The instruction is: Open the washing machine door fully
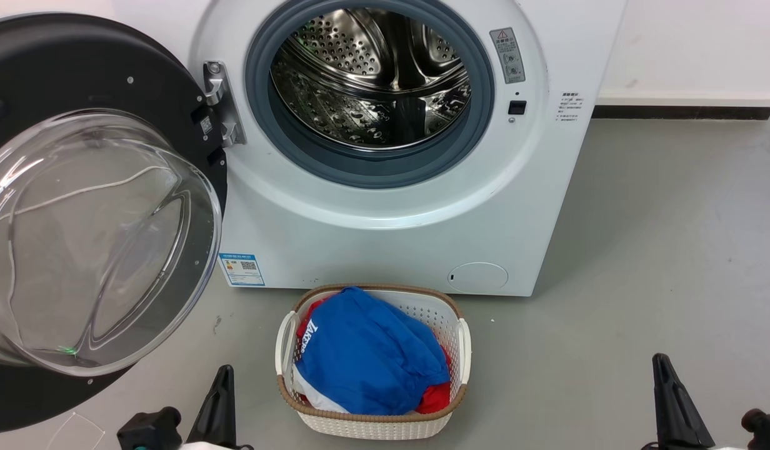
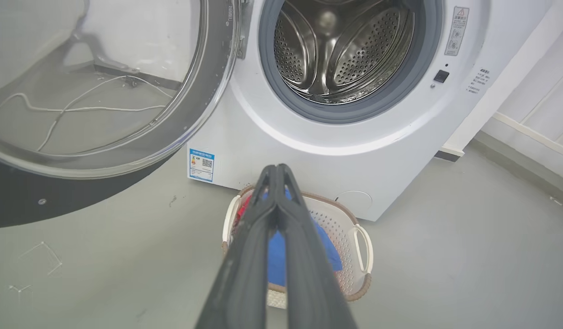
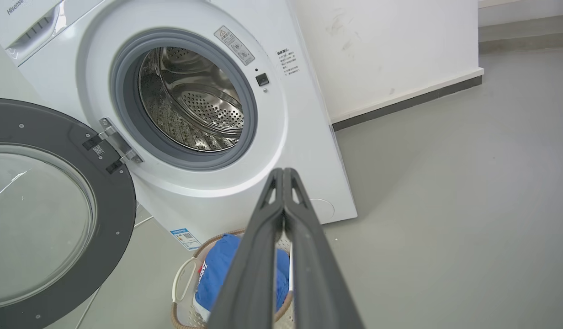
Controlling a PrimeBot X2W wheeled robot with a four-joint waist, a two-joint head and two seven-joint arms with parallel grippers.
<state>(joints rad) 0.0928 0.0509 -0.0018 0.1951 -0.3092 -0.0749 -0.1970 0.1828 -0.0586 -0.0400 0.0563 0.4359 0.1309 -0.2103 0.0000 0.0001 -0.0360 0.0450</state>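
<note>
The white washing machine (image 1: 385,231) stands ahead with its steel drum (image 1: 372,75) exposed inside the grey rubber rim. The washing machine door (image 1: 97,237), black with a bulging clear glass bowl, hangs swung out to the left on its metal hinge (image 1: 219,103). My left gripper (image 1: 224,375) is low at the bottom left, shut and holding nothing, well clear of the door. My right gripper (image 1: 660,364) is low at the bottom right, also shut and empty. In the wrist views both grippers (image 2: 277,170) (image 3: 284,173) have their fingers pressed together, pointing toward the machine (image 2: 377,155) (image 3: 300,151).
A white laundry basket (image 1: 372,428) with blue and red clothes sits on the grey floor just in front of the machine, between my grippers. Open floor stretches to the right up to a white wall with a dark skirting (image 1: 679,112).
</note>
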